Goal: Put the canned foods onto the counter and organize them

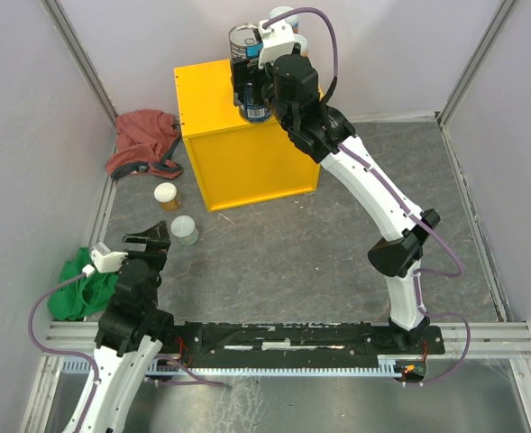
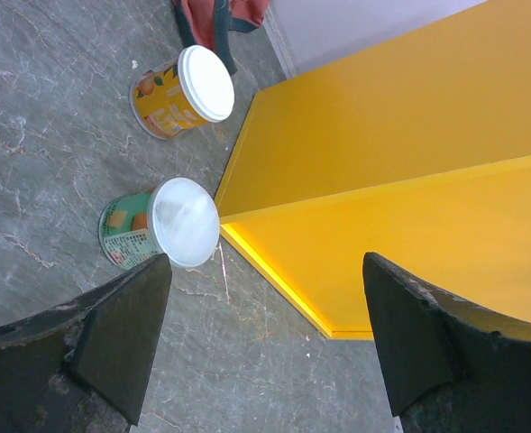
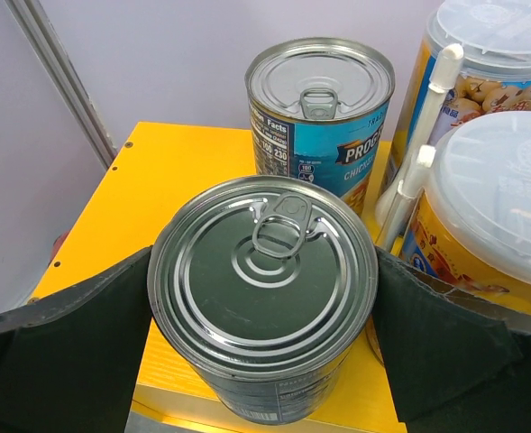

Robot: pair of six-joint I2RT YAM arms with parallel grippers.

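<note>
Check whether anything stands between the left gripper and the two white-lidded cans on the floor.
Nothing visible does. The open left gripper faces only bare floor before the nearer, green-labelled can. The orange-labelled can stands farther on, and the yellow counter is off to one side.

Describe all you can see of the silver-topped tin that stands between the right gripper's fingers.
This tin is a wide metal cylinder, unopened, with a ridged silver lid and a pull-ring; its label is in shadow. It stands upright near the edge of the yellow box, before a second blue-labelled tin. The right gripper has a finger close on each side; contact is unclear.
</note>
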